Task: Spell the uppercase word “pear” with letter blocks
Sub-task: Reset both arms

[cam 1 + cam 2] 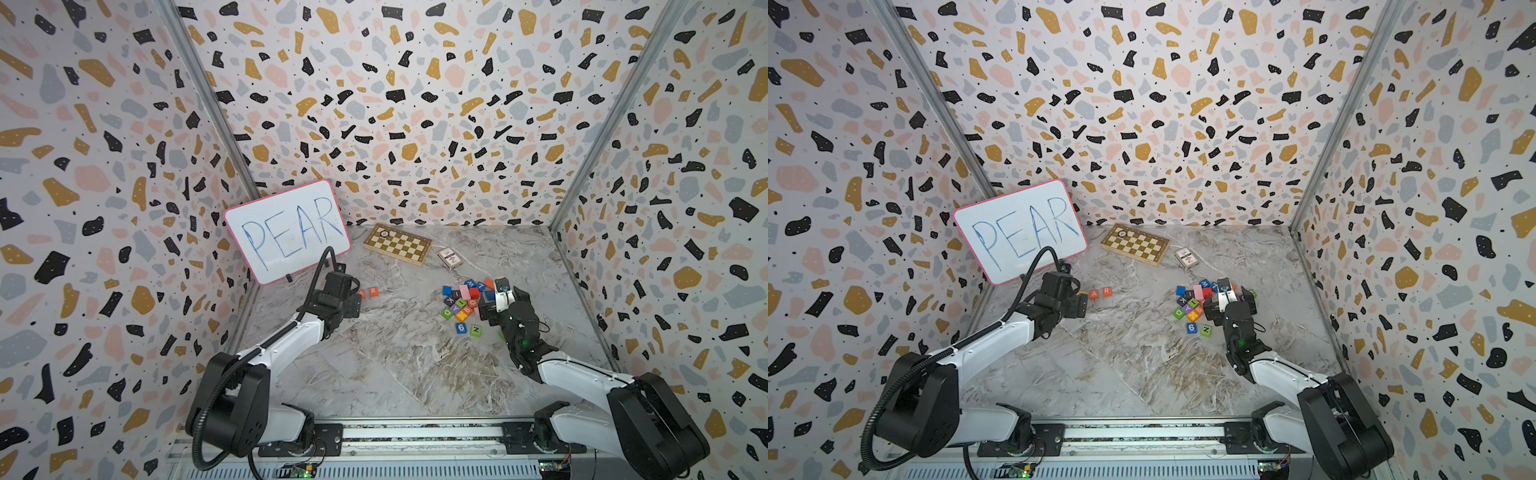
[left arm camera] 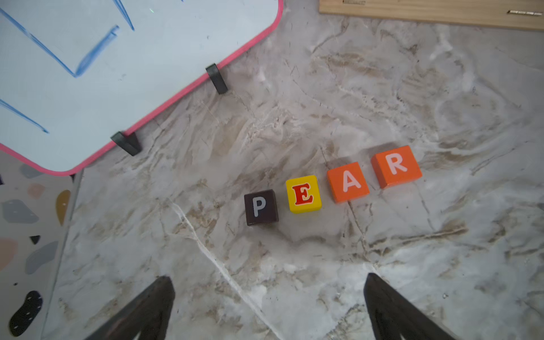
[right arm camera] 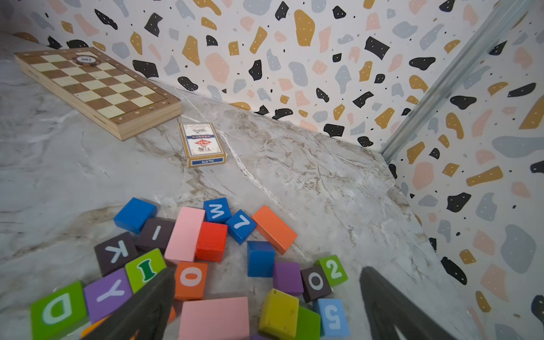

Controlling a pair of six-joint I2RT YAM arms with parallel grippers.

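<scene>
In the left wrist view the four letter blocks stand in a slightly slanted row on the marble table: dark P (image 2: 260, 207), yellow E (image 2: 303, 194), orange A (image 2: 348, 182), orange-red R (image 2: 396, 166), with small gaps between them. My left gripper (image 2: 268, 276) is open and empty, a short way back from the P block and touching nothing. In the top left view only the A (image 1: 362, 294) and the R (image 1: 1106, 291) show beside the left gripper (image 1: 353, 305); P and E are hidden behind it. My right gripper (image 3: 267, 270) hangs open over the loose block pile, holding nothing.
A whiteboard (image 1: 286, 230) reading PEAR leans at the back left, close to the row. A chessboard (image 1: 397, 244) and a card deck (image 1: 449, 257) lie at the back. The loose pile (image 1: 461, 303), a blue 6 (image 1: 461, 328) and a green N (image 1: 476, 331) sit at the right.
</scene>
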